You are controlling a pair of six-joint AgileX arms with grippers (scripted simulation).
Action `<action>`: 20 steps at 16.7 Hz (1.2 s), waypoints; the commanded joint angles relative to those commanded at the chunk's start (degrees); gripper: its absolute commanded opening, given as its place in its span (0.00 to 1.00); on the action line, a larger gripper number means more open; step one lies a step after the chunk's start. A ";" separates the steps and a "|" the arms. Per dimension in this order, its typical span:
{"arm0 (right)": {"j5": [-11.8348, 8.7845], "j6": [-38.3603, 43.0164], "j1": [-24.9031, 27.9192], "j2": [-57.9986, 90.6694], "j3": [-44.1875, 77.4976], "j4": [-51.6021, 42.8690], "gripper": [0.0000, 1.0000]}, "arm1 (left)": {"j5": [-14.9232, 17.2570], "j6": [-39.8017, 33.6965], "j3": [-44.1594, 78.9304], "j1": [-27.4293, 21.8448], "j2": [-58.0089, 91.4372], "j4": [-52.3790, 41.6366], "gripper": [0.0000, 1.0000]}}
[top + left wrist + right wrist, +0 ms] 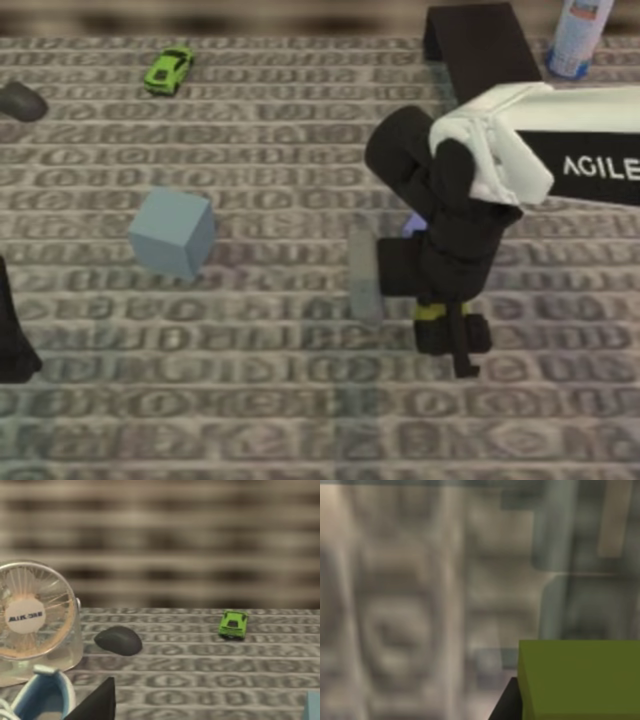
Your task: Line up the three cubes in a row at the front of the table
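The small olive-yellow cube (430, 311) sits pinched in the right gripper (445, 330), which hangs over the table (250, 400) right of centre, towards the front; the right wrist view shows the cube's flat olive face (580, 680) close up against the blurred pattern below. A sliver of the lavender-purple cube (412, 224) peeks out just behind the right arm, mostly hidden by it. The large pale blue-grey cube (172, 232) rests well apart, left of centre, standing flat on the surface.

The table is grey-beige, covered in rows of embossed, letter-like marks. Along its far edge lie a green toy car (168, 69), a dark computer mouse (22, 100), a big black box (480, 45) and a white-and-blue bottle (578, 35). The left wrist view adds a small desk fan (32, 620) and a blue-and-white shoe (42, 697).

The left gripper (12, 340) is parked at the table's left edge; whether its fingers are spread I cannot tell.
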 joint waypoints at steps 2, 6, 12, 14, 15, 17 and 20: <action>0.00 0.00 0.00 0.00 0.00 0.00 0.53 | 0.00 0.00 0.00 0.00 0.00 0.00 1.00; 0.00 0.00 0.00 0.00 0.00 0.00 0.83 | 0.00 0.00 0.00 0.00 0.00 0.00 1.00; 0.00 0.00 0.00 0.00 0.00 0.00 1.00 | 0.00 0.00 0.00 0.00 0.00 0.00 1.00; 0.00 0.00 0.00 0.00 0.00 0.00 1.00 | 0.00 0.00 0.00 0.00 0.00 0.00 1.00; 0.00 0.00 0.00 0.00 0.00 0.00 1.00 | 0.00 0.00 0.00 0.00 0.00 0.00 1.00; 0.00 0.00 -0.10 -0.04 0.01 -0.01 1.00 | 0.00 0.00 0.00 0.00 0.00 0.00 1.00; 0.00 -0.16 0.01 -0.66 2.07 -2.41 1.00 | 0.00 0.00 0.00 0.00 0.00 0.00 1.00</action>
